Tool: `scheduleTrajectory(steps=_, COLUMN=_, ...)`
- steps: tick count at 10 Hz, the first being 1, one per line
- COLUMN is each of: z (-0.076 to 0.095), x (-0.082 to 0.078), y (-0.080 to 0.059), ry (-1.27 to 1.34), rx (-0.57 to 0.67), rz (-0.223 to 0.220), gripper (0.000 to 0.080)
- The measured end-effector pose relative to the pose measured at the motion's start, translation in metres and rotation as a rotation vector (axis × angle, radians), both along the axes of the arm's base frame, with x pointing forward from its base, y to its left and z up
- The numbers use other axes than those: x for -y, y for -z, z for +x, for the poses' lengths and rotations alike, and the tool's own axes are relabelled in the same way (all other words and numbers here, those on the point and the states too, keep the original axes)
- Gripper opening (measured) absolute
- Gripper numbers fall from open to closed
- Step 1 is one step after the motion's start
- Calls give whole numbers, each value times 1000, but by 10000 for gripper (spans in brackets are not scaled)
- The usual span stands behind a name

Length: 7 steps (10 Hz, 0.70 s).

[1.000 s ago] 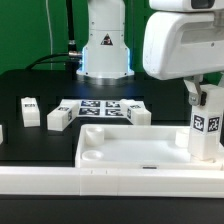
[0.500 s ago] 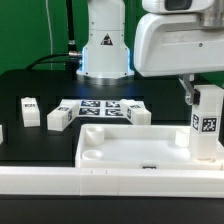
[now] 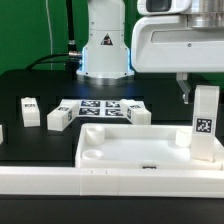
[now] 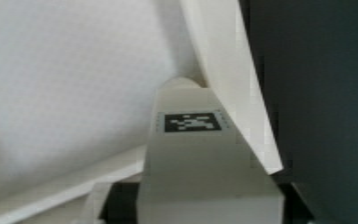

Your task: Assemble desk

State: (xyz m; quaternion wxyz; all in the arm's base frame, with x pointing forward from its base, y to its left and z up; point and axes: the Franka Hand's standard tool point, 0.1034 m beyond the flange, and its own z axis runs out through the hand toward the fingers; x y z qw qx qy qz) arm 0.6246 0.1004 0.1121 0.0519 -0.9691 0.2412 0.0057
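Note:
The desk slab lies flat at the front, rim up, with round sockets showing at its corners. One square white leg with a tag stands upright at the slab's corner on the exterior view's right. My gripper is above it and shut on the leg's top; one dark finger shows beside it. In the wrist view the leg runs down between the dark fingers to the slab's rim corner, and the gripper grips it.
Three loose tagged legs lie on the black table around the marker board. Part of another white block shows at the left edge. The robot base stands behind. A long white rail runs along the front.
The hand has stayed at the same place and height. The leg still stands straight at the corner. The grip is unchanged.

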Motion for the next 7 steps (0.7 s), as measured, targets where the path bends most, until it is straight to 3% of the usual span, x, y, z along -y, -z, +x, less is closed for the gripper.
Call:
scheduleTrajectory(steps=4, z=-1, x=-1, y=1, ry=412, rx=-51, rz=35, gripper=290)
scheduleTrajectory(steps=7, z=-1, x=-1, y=1, ry=394, rx=-47, rz=36, gripper=291)
